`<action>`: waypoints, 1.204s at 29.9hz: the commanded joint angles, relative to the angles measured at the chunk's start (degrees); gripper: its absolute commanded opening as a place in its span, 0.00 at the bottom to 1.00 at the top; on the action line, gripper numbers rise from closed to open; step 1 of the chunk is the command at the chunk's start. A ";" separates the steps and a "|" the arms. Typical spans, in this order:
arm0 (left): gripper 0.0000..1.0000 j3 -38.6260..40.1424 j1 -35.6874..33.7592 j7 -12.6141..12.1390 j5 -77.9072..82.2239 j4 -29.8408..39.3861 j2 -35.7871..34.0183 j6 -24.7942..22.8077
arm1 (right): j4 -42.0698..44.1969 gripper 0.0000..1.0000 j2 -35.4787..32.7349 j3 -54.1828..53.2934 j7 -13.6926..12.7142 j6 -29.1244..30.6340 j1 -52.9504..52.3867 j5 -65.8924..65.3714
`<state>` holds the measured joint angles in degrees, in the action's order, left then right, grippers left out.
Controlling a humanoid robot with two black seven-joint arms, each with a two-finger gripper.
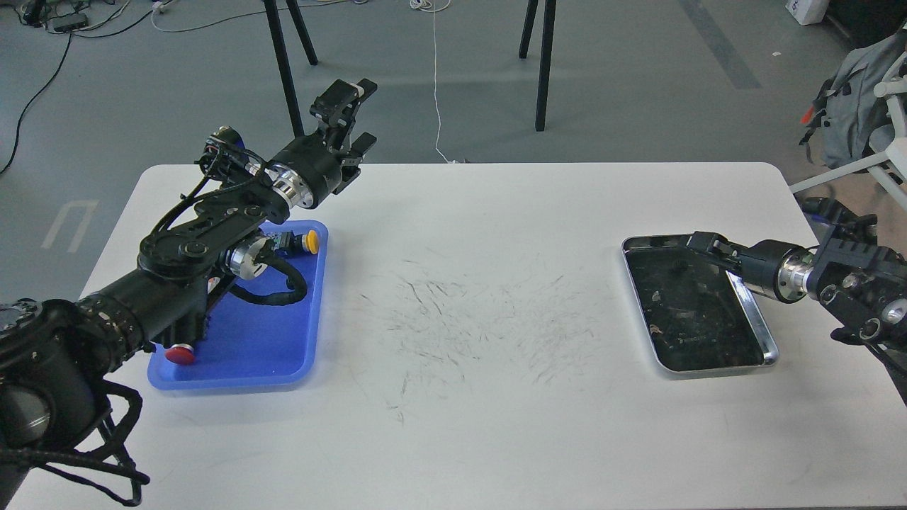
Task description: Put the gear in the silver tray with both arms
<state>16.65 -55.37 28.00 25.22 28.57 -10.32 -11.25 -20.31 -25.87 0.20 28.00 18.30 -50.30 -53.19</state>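
A scuffed white table (468,397) fills the lower frame. At right lies the shiny silver tray (752,312), rounded corners, dark scratched bottom; a small dark gear (682,267) appears to lie in its far part. The right gripper (698,243) sits over the tray's far rim, too dark to judge its opening. At left, a glossy blue tray (283,354). Upper left, the left gripper (351,113) is raised, fingers spread, empty.

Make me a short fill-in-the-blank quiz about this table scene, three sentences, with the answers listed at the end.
1. The silver tray lies on the ____ side of the white table.
2. The tray under the left arm is coloured ____.
3. The right gripper is over the silver tray's ____ edge.

Answers: right; blue; far
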 commanded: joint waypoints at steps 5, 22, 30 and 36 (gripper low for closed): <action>1.00 -0.04 0.00 0.00 0.00 0.00 -0.05 0.09 | 0.18 0.62 -0.24 -0.12 0.00 0.86 -1.12 4.15; 1.00 0.66 0.17 0.00 -0.43 0.00 0.30 0.18 | 0.63 0.96 0.11 -5.04 0.00 -18.81 -1.38 11.62; 1.00 0.75 0.09 0.00 -1.58 0.09 0.30 0.52 | 0.01 0.96 0.73 -7.58 -0.05 -15.68 -1.91 17.31; 1.00 0.57 0.17 0.00 -1.49 0.09 0.21 1.05 | 0.10 0.98 0.99 -7.67 -1.28 -10.83 -4.98 31.64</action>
<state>17.30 -55.25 28.00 23.65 28.66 -10.08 -10.24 -19.95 -25.08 -7.48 27.04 6.04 -53.99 -27.98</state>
